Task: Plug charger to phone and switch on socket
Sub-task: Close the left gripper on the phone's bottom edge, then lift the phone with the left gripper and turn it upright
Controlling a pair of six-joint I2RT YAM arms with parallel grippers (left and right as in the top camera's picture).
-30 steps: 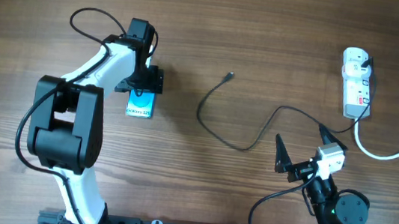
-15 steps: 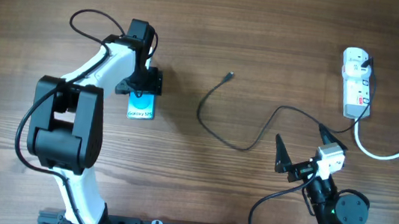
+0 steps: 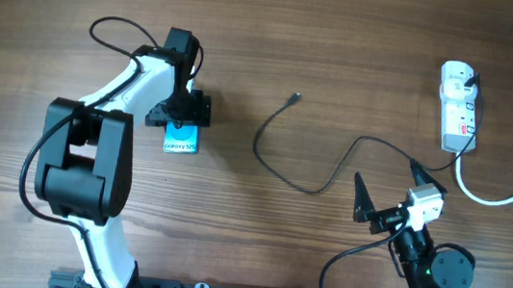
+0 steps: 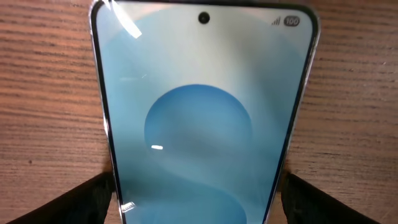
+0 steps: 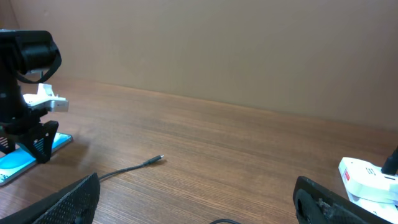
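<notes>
The phone (image 3: 179, 139) lies flat on the table, its turquoise screen filling the left wrist view (image 4: 199, 118). My left gripper (image 3: 182, 116) stands over its far end, with one finger against each long edge (image 4: 196, 202). The charger (image 3: 312, 185) is a thin black cable curving across the middle, its free plug (image 3: 296, 97) lying loose; the plug also shows in the right wrist view (image 5: 155, 160). The socket (image 3: 457, 107) lies at the far right, also seen in the right wrist view (image 5: 368, 180). My right gripper (image 3: 387, 175) is wide open and empty near the front (image 5: 196, 205).
A thick white cord (image 3: 512, 197) loops from the socket along the right edge. The left arm's black cable (image 3: 115, 26) arcs over the table at the far left. The wooden table (image 3: 254, 250) lies between the arms.
My left gripper has shifted slightly over the phone and its fingers have opened a little wider. The right arm, charger and socket have not moved.
</notes>
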